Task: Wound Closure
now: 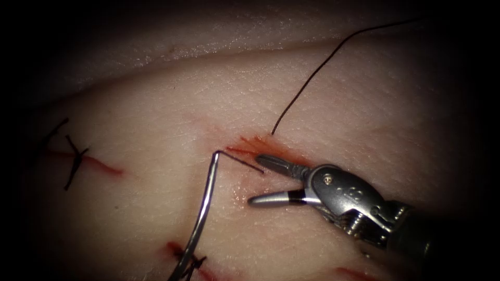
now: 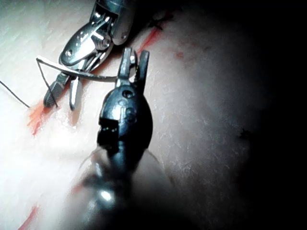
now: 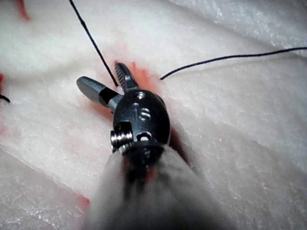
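The right tool (image 1: 256, 179) lies on the tissue (image 1: 364, 114) with its jaws wide open around the thread, straddling the red-stained cut (image 1: 247, 148). The curved needle (image 1: 204, 208) is clear of the tissue, left of that cut. The left tool (image 2: 133, 61) is shut on it toward the end away from the thread. Thread (image 1: 240, 161) runs from the needle's upper end into the tissue by the right tool's upper jaw. More thread (image 1: 312, 78) leaves the far side of the cut and trails up to the right. The right tool (image 3: 102, 76) has thread (image 3: 93, 43) passing between its open jaws.
A tied stitch (image 1: 75, 161) with dark cut ends crosses a red cut at the far left. Another stitched red cut (image 1: 179, 252) lies at the lower edge beneath the needle. Red fluid stains the tissue around the right tool's jaws.
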Available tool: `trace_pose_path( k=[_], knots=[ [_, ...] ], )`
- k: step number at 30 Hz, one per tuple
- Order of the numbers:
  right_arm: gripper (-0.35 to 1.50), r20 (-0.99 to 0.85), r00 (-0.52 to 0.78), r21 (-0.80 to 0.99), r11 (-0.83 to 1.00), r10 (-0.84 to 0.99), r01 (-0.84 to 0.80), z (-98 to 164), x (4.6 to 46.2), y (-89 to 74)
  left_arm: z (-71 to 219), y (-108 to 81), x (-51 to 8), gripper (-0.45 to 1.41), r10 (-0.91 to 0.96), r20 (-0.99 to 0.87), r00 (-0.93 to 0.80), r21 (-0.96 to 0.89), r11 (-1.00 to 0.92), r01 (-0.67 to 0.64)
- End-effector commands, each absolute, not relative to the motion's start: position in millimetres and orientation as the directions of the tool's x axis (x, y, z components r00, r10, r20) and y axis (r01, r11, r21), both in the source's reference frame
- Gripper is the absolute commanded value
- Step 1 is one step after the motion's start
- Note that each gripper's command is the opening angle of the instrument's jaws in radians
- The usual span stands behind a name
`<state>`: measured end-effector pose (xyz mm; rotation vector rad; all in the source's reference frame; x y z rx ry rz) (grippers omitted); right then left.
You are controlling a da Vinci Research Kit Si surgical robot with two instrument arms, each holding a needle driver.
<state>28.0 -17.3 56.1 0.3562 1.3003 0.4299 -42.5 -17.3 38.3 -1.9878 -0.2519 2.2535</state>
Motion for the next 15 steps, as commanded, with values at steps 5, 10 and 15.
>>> trace_pose_path(
  k=[5, 10, 15],
  knots=[
    [-0.35, -0.838, 0.267, 0.468, 0.878, 0.476, -0.1, 58.2, 29.8, -17.8, 38.0, -17.3, -43.2, -0.45, 0.197, -0.973, -0.123, -0.202, -0.979, 0.025],
    [-0.35, -0.832, 0.32, 0.431, 0.892, 0.452, -0.138, 58.7, 28.7, -18.0, 37.7, -16.9, -42.7, -0.45, 0.197, -0.973, -0.118, -0.202, -0.979, 0.03],
    [-0.35, -0.827, 0.331, 0.433, 0.89, 0.455, -0.143, 54.6, 27.0, -22.6, 42.2, -17.0, -43.1, -0.45, 0.203, -0.969, -0.137, -0.195, -0.978, -0.069]
  ],
)
